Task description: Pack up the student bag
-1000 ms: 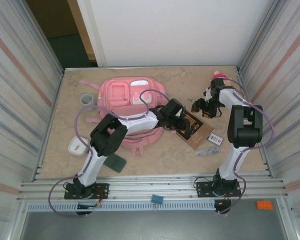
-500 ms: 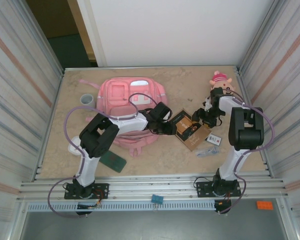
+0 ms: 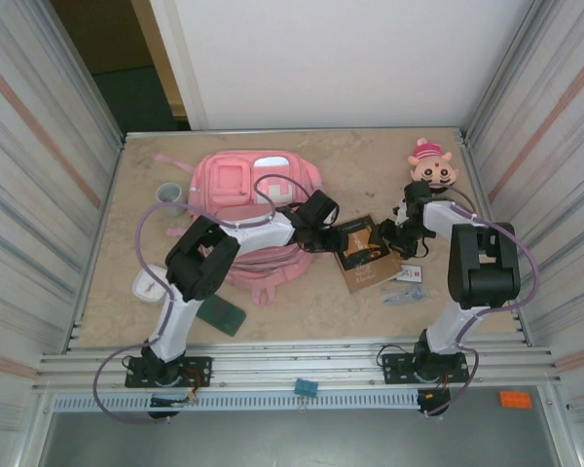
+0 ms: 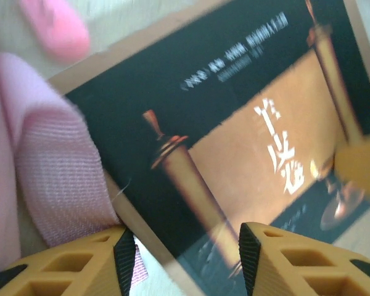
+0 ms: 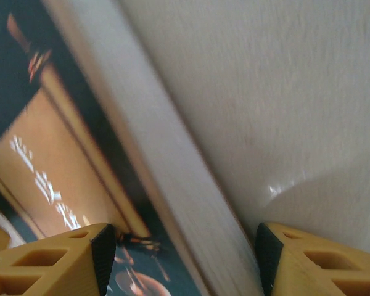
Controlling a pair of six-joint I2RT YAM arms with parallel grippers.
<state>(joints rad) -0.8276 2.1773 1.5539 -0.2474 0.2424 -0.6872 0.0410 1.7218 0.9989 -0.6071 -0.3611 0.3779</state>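
A: Far left on the table, the student bag is seen lying flat, pockets up. Whether any compartment is unzipped cannot be told.

B: If none is, the bag is likely to be shoved away the moment something is pressed at it.

A: Reaching across the bag, the left gripper is held about half open over the near-left edge of the book. Nothing is clamped, and a pink strap is pressed right against that edge.

B: That strap is the worry. Should the jaws be closed here, webbing could be pinched along with the cover, and the bag dragged with it.

A: Further right, the right gripper is set astride the book's pale page edge, its jaws a little wider, and no firm hold is seen there either.

B: With one side raised and the other loose, the book could be twisted, dropped or fanned open. The two grippers are also brought near each other, so a knock is possible.

A: At the far right, the plush is left well apart.
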